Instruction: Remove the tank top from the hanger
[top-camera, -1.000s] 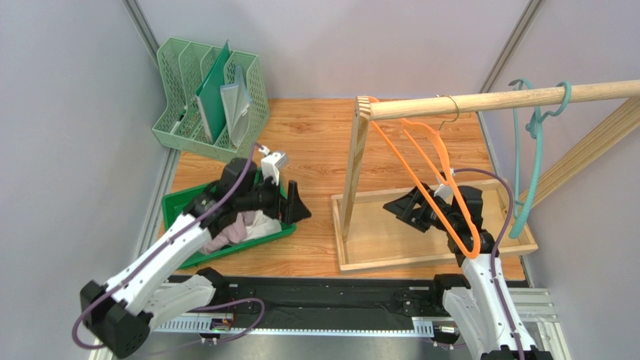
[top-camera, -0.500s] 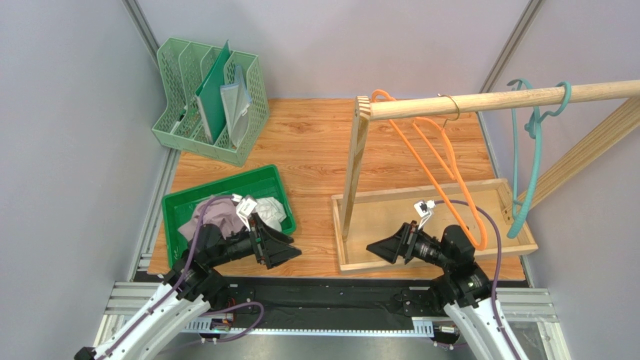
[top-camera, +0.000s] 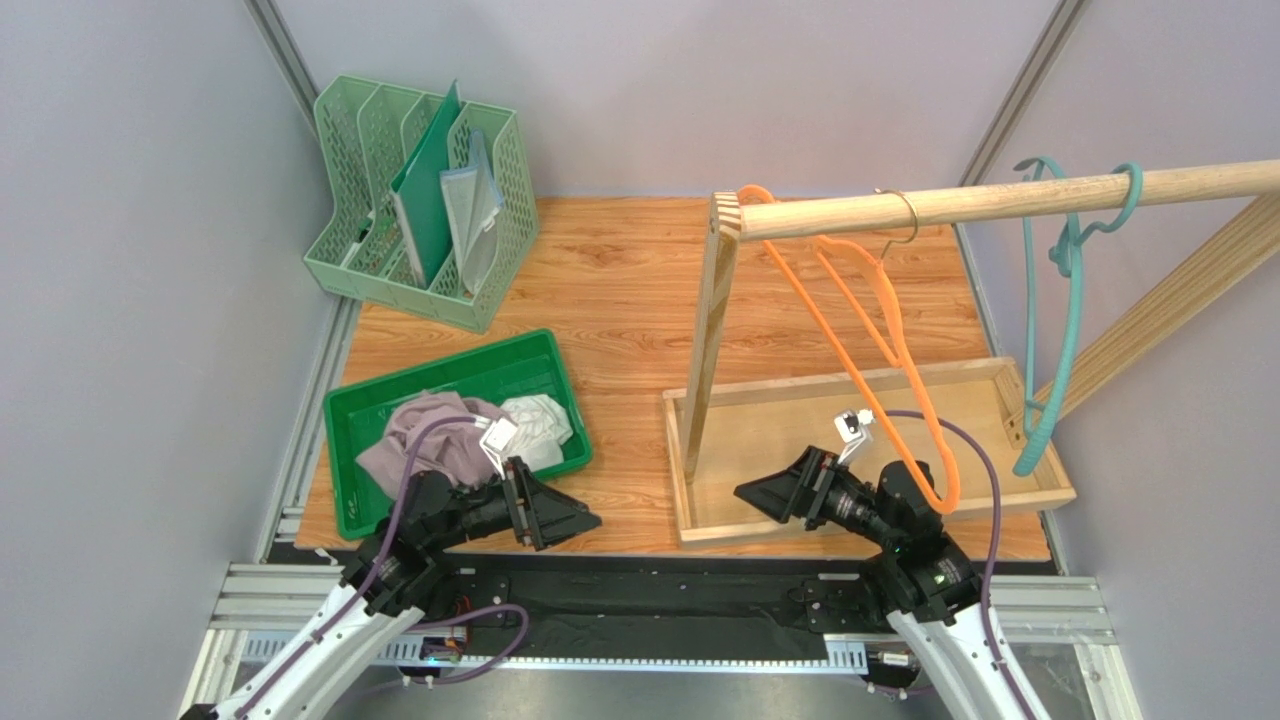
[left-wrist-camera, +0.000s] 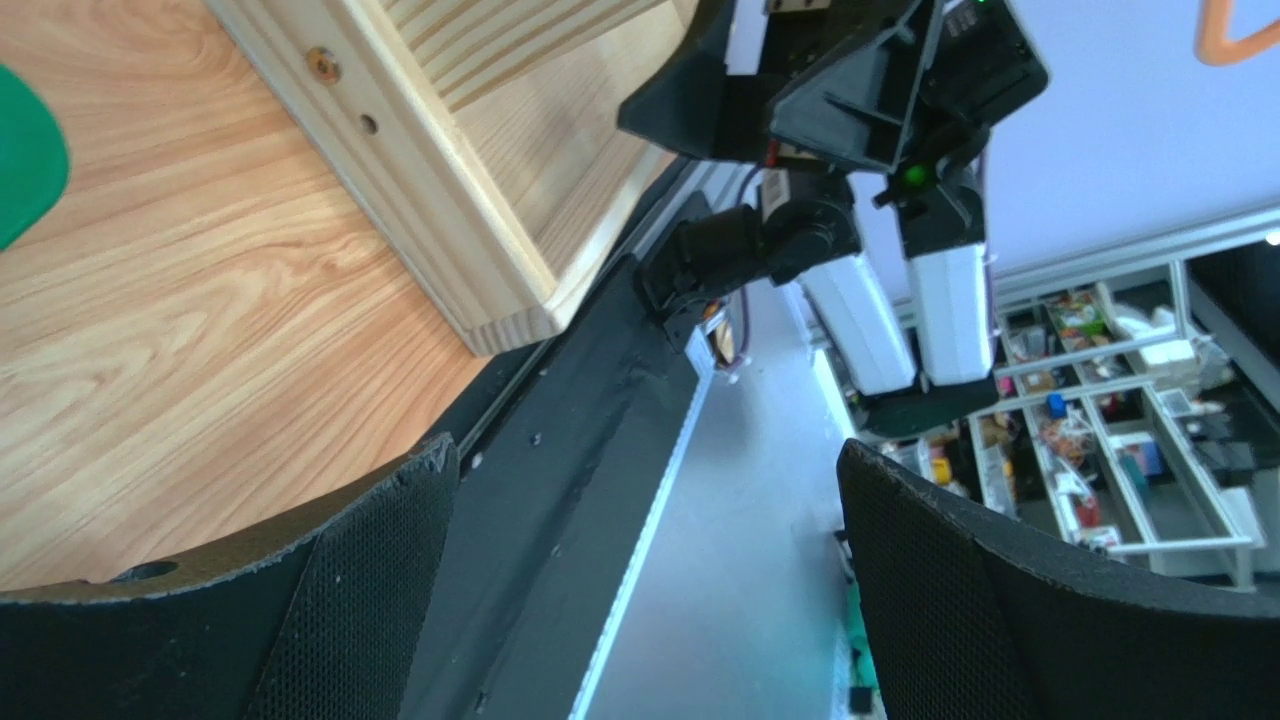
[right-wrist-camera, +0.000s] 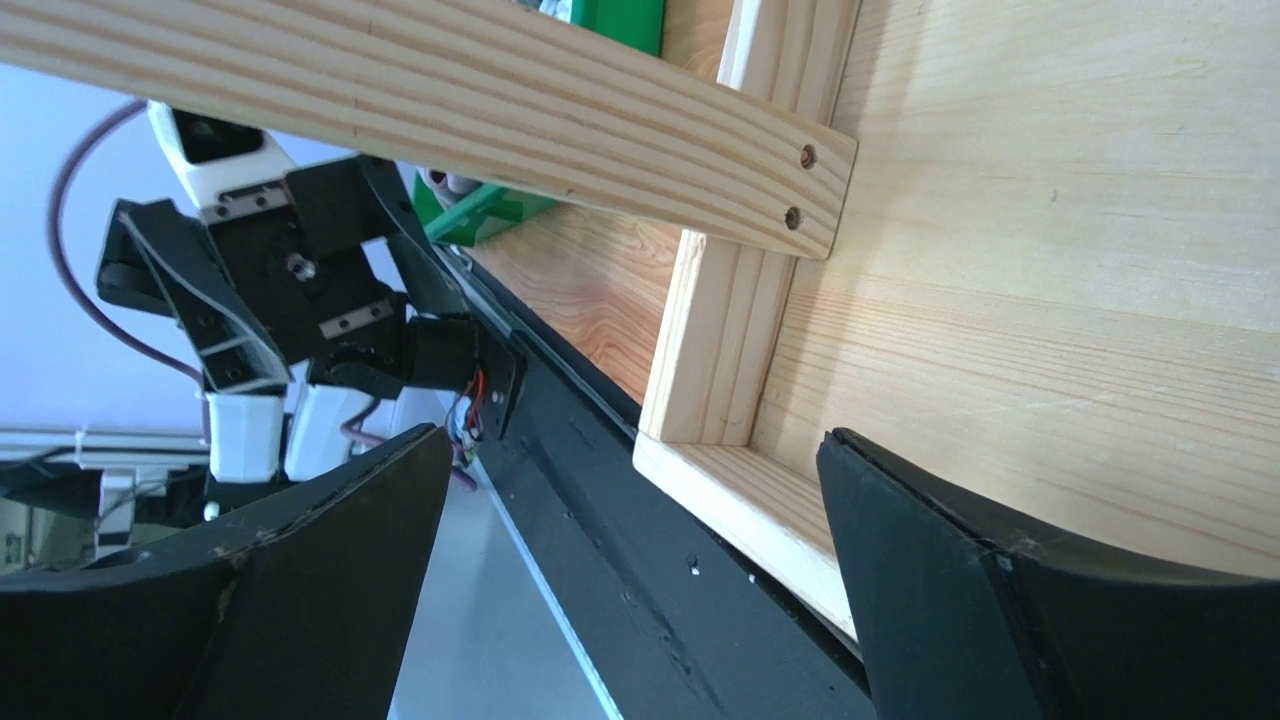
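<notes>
The orange hanger (top-camera: 879, 318) hangs bare from the wooden rod (top-camera: 992, 195). A mauve garment (top-camera: 421, 435) and a white cloth (top-camera: 538, 420) lie bunched in the green tray (top-camera: 451, 375); I cannot tell which is the tank top. My left gripper (top-camera: 564, 518) is open and empty, low at the table's near edge, right of the tray. In its wrist view (left-wrist-camera: 646, 600) nothing sits between the jaws. My right gripper (top-camera: 759, 495) is open and empty at the near left corner of the wooden base (top-camera: 781, 518); its wrist view (right-wrist-camera: 631, 600) shows the same.
A teal hanger (top-camera: 1052, 323) hangs further right on the rod. The rack's upright post (top-camera: 706, 338) stands on the base's left side. A green file rack (top-camera: 421, 203) stands at the back left. The black rail (top-camera: 646, 585) runs along the near edge.
Both arms have drawn back and down to the near edge. The left gripper left the tray, with the cloth lying in it. The right gripper came away from the orange hanger, which swings free.
</notes>
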